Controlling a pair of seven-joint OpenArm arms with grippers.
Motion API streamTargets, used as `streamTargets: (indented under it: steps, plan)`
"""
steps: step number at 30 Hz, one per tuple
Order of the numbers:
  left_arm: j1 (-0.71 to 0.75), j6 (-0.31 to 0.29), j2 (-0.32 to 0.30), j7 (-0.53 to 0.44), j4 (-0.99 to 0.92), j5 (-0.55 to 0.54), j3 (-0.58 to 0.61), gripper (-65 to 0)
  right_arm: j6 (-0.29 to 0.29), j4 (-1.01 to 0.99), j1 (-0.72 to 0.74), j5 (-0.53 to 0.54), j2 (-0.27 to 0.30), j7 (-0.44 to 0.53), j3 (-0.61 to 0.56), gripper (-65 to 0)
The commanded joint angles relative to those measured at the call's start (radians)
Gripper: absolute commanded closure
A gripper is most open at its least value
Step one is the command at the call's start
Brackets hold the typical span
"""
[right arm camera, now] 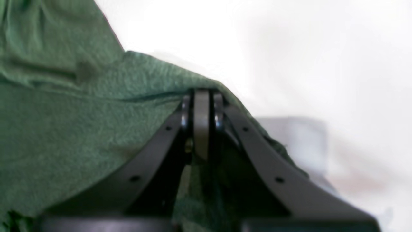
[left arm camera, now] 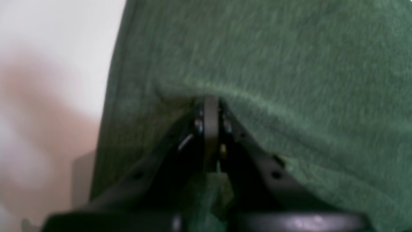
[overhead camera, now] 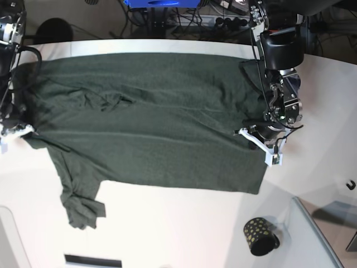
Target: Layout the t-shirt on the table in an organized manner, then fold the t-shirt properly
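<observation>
Starting at the left side of the base view: my right pincer [overhead camera: 12, 129] is down at the edge of the t-shirt [overhead camera: 150, 123], and in the right wrist view it's [right arm camera: 201, 96] clamped tight on a ridge of green fabric, jaws pressed together with cloth bunched between them and more of it hanging down behind. White worktop [right arm camera: 322, 64] shows past it on that side.

Next over, the t-shirt itself is spread mostly flat across the worktop [overhead camera: 184, 234], long side running left to right. There's a small crumple in the upper left part of the body, and one sleeve [overhead camera: 78, 201] trails down toward the near edge at the lower left, kind of twisted and bunched at its end.

Moving right, my left pincer [overhead camera: 262, 139] sits on the shirt's right edge. From the left wrist view it's [left arm camera: 210, 103] squeezed shut on a fold of the green cloth too, fabric rising up over the fingertips and a bit of it tucked between the fingers lower down. That view is pretty blurry, so I can't say which layer it has.

Farther right and nearer, a small black cup with gold dots [overhead camera: 260, 236] lies tipped on its side on the worktop, apart from the shirt's lower right corner.
</observation>
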Motion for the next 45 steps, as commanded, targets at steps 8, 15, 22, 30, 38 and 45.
streamTargets:
  steps: [8, 15, 22, 30, 38, 45]
  plan:
    - [-0.019, 0.001, -0.002, 0.042, 0.011, 0.007, 0.001, 0.0, -0.003, 0.053, 0.018, -0.019, 0.021, 0.011, 0.001, -1.5]
    - [-0.007, 0.001, 0.001, 0.043, 0.127, 0.004, -0.009, 0.0, -0.005, 0.406, -0.111, -0.012, -0.013, -0.119, 0.013, -1.4]
    - [0.177, 0.001, 0.026, 0.23, 0.553, -0.139, -0.012, 0.0, -0.014, 0.748, -0.302, -0.011, -0.016, -0.323, 0.061, -1.4]
    - [0.466, 0.0, 0.046, 0.224, 0.694, -0.2, 0.002, 0.0, -0.006, 0.796, -0.46, -0.017, -0.105, -0.348, 0.15, -1.4]
    - [0.518, 0.0, 0.004, 0.122, 0.552, -0.198, 0.001, 0.0, -0.006, 0.708, -0.478, -0.019, -0.12, -0.308, 0.144, -1.4]
    - [0.539, 0.0, -0.043, 0.122, 0.509, -0.2, -0.009, 0.0, -0.006, 0.662, -0.504, -0.019, -0.12, -0.3, 0.144, -1.4]
